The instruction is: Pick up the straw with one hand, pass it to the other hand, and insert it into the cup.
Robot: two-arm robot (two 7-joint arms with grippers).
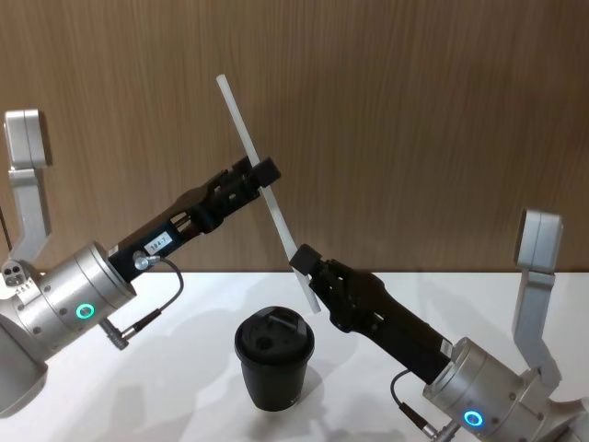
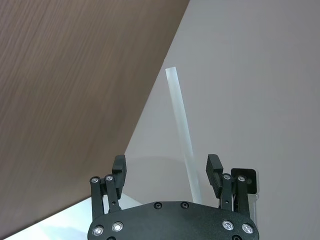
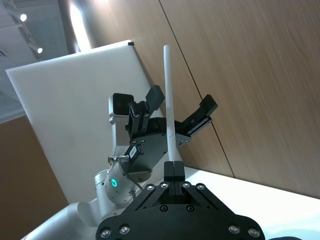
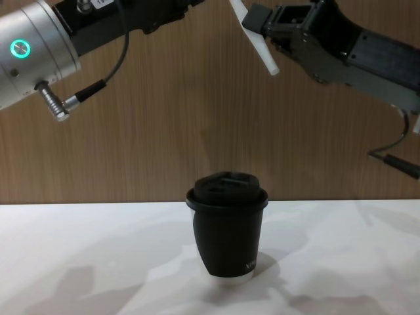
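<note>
The left gripper point(image 1: 256, 173) is raised on the left, above the table point(image 1: 202, 304). Its fingers point(image 2: 119, 166) are spread wide and grip nothing. The straw point(image 1: 241, 129) runs through the gap between them; it seems to sit closer to one finger, though contact cannot be made out. The straw slants from upper left down to the right, in front of the wooden wall point(image 1: 414, 110). Its lower end hangs above the cup point(image 1: 274, 368), just right of the lid. The cup stands upright on the table. The right gripper point(image 1: 304, 260) reaches up from the lower right, pinched tight on the straw near its lower end.
</note>
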